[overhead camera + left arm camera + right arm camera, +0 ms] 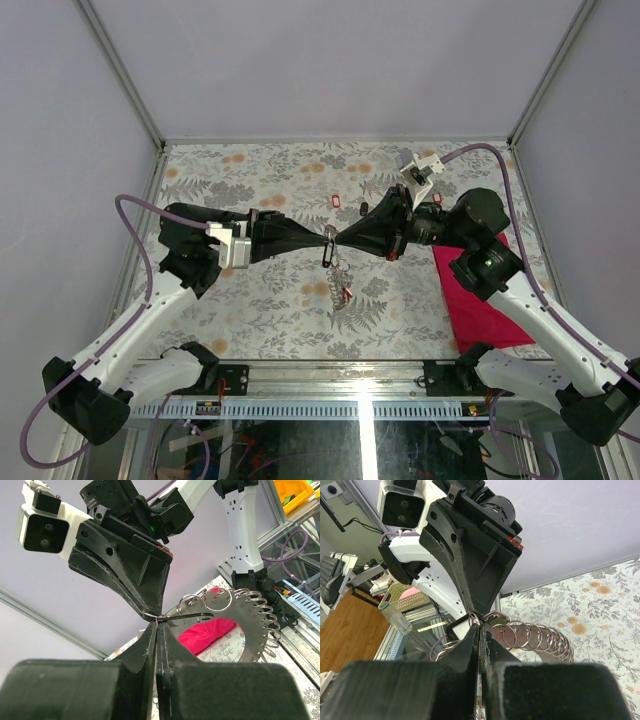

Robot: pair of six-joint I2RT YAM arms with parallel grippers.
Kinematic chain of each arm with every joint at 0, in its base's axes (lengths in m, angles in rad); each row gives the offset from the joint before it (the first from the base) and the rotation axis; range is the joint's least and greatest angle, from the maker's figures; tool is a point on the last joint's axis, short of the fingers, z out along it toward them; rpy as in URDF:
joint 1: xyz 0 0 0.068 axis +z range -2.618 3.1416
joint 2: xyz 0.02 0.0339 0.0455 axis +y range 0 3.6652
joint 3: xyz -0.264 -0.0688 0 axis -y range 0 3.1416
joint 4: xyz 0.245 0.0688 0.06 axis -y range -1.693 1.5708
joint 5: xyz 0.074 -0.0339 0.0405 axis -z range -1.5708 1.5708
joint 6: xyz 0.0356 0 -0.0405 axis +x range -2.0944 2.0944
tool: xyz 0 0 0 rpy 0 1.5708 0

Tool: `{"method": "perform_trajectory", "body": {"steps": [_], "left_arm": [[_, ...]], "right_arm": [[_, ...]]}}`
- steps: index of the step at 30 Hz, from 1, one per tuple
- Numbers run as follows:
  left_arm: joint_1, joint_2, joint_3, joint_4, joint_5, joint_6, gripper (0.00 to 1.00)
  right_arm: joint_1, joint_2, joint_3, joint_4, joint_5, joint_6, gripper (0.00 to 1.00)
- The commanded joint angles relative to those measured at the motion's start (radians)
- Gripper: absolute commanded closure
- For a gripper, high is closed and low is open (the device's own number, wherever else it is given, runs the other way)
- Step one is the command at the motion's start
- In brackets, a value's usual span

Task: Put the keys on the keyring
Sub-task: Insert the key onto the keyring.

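Note:
My two grippers meet tip to tip in mid-air above the middle of the table. The left gripper (322, 240) (157, 625) is shut, pinching what looks like a black-framed key tag (328, 255) (456, 626) by its corner. The right gripper (341, 240) (480, 625) is shut at the top of the keyring (341, 282) (252, 615) (540, 641), with one small wire loop at its tips. The keyring, a grey ring lined with small loops, hangs below both grippers. A red tag (347, 294) hangs on it.
A loose red key tag (336, 201) lies on the floral table behind the grippers, and another (437, 198) lies near the right arm. A red cloth (480, 300) (207, 632) lies at the right under the right arm. Frame posts stand at the table's corners.

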State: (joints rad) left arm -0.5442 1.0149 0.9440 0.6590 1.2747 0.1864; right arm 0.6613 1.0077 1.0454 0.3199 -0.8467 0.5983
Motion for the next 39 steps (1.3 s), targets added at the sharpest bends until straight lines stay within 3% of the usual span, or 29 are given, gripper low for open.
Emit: {"method": "perform_trajectory", "body": {"steps": [1,18,39], "left_arm": [[-0.020,-0.029,0.039,-0.064,0.033,0.053,1.00],[-0.021,-0.027,0.105,-0.356,0.038,0.255,1.00],[-0.046,-0.009,0.109,-0.378,-0.021,0.295,1.00]], "right_arm": [[0.000,-0.035,0.030,0.045,0.113,-0.004,1.00],[-0.002,-0.046,0.032,0.025,0.164,-0.004,1.00],[-0.002,-0.012,0.020,0.062,0.206,0.051,1.00]]}}
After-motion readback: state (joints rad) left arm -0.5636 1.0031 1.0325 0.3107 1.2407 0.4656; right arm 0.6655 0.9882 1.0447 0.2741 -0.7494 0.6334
